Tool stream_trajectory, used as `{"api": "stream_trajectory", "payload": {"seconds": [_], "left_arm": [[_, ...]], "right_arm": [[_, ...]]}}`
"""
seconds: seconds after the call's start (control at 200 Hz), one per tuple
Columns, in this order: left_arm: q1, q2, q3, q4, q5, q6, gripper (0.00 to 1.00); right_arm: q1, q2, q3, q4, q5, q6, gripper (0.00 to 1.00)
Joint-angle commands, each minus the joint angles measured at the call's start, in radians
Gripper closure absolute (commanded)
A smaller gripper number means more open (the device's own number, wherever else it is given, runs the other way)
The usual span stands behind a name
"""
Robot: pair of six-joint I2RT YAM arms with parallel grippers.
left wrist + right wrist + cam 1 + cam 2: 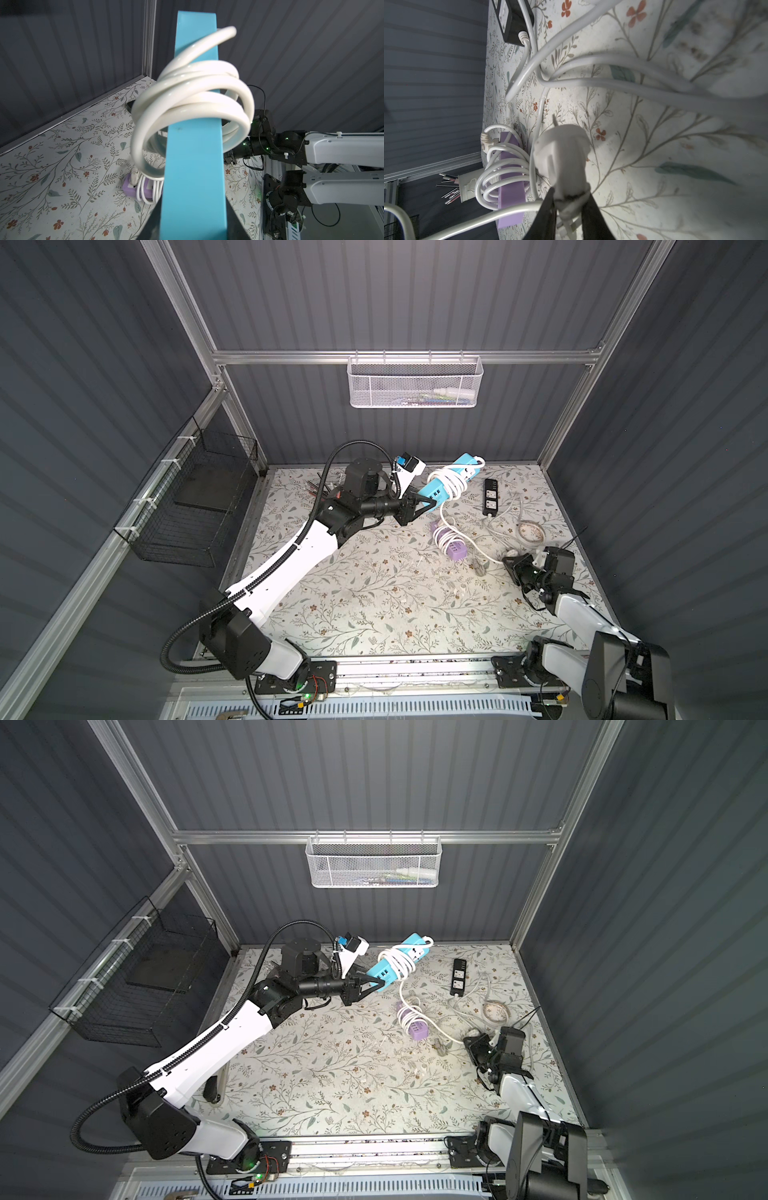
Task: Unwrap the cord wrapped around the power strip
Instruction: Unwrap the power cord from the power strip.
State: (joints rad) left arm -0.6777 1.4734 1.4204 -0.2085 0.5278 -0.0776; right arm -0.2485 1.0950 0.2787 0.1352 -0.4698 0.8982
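Clearly the unwinding was under way but far from done. On the left, the left gripper (433, 504) was clamped tight on the near end of the blue power strip (464, 462), holding it clear of the table (374, 593) and tilted up toward the back wall. Several loose turns of the white cord (449, 483) ringed the strip's middle. In the left wrist view they crossed one another rather than lying side by side.

From those turns a free length dropped to the table and ran just past a purple strip (457, 551), which had its own cord coiled on it. A black strip (490, 496) lay farther right with loose grey cable.

At the right, the right gripper (509, 562) sat low, its jaws narrowly either side of the neck of a white plug (562, 149). Whether they pinched it or merely flanked it could not be told.

The next move probably called for a firm hold on the plug, then carrying it round the lifted strip turn by turn, keeping the tail clear of the purple strip's coils.
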Motion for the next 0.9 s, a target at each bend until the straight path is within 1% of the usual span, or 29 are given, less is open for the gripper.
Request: {"api": "stream_trajectory", "payload": {"seconds": [0.0, 0.135, 0.215, 0.285, 0.4, 0.45, 0.515, 0.585, 0.615, 0.685, 0.765, 0.816, 0.896], "left_arm": [[-0.009, 0.026, 0.054, 0.1, 0.041, -0.011, 1.0], [-0.021, 0.061, 0.079, 0.11, 0.05, -0.012, 1.0], [-0.026, 0.079, 0.087, 0.113, 0.05, -0.01, 1.0], [-0.028, 0.088, 0.089, 0.115, 0.053, -0.011, 1.0], [-0.029, 0.091, 0.089, 0.11, 0.043, -0.01, 1.0], [-0.03, 0.088, 0.095, 0.097, 0.036, -0.002, 1.0], [-0.03, 0.086, 0.102, 0.08, 0.024, 0.005, 1.0], [-0.03, 0.086, 0.114, 0.06, 0.013, 0.003, 1.0], [-0.031, 0.092, 0.123, 0.048, 0.011, 0.0, 1.0], [-0.03, 0.108, 0.161, -0.004, 0.006, -0.011, 1.0], [-0.031, 0.12, 0.201, -0.061, -0.012, -0.023, 1.0], [-0.031, 0.126, 0.226, -0.099, -0.034, -0.029, 1.0], [-0.031, 0.146, 0.276, -0.177, -0.031, -0.024, 1.0]], "right_arm": [[0.004, -0.009, -0.013, 0.02, 0.022, 0.007, 0.64], [0.005, -0.042, -0.005, -0.008, 0.015, -0.009, 0.5], [0.012, -0.103, 0.003, -0.028, 0.008, -0.027, 0.4], [0.034, -0.181, 0.014, -0.045, 0.01, -0.051, 0.28], [0.094, -0.302, 0.074, -0.103, 0.031, -0.128, 0.01], [0.118, -0.332, 0.101, -0.103, 0.038, -0.169, 0.01], [0.132, -0.338, 0.129, -0.054, -0.008, -0.208, 0.01], [0.148, -0.315, 0.142, 0.062, -0.067, -0.239, 0.01], [0.164, -0.298, 0.145, 0.112, -0.073, -0.26, 0.01], [0.219, -0.249, 0.166, 0.21, -0.063, -0.337, 0.01], [0.306, -0.201, 0.169, 0.329, 0.004, -0.445, 0.01], [0.364, -0.165, 0.171, 0.396, 0.039, -0.527, 0.01], [0.451, -0.111, 0.186, 0.46, 0.072, -0.678, 0.01]]}}
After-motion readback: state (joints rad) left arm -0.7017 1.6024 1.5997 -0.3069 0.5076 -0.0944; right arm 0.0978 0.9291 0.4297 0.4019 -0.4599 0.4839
